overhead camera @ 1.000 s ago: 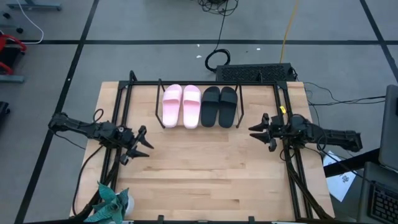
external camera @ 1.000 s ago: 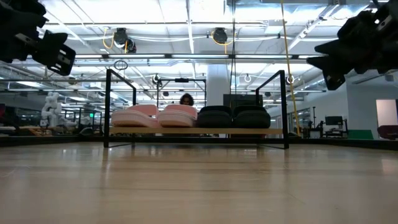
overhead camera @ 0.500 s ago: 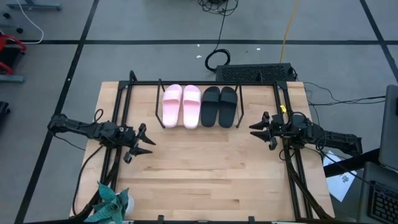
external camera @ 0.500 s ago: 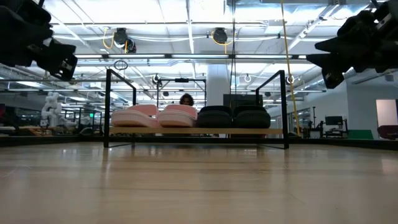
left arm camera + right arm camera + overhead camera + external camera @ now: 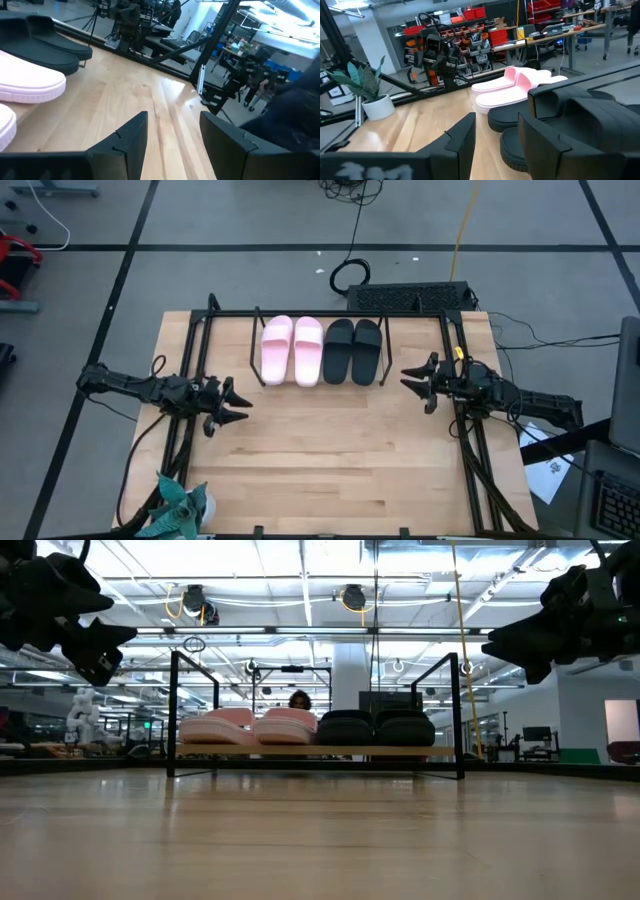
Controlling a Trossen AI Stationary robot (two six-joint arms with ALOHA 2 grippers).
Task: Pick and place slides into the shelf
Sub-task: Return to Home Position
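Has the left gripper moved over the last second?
Yes. In the high view the left gripper, open and empty, has shifted slightly inward and toward the shelf, narrowing its gap to the pink slides.

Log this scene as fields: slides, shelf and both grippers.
pink slides: two, side by side on the shelf's left half
black slides: two, side by side, right of the pink slides
shelf: at the table's far edge, holding all four
left gripper: open, empty, over the table's left side
right gripper: open, empty, over the table's right side
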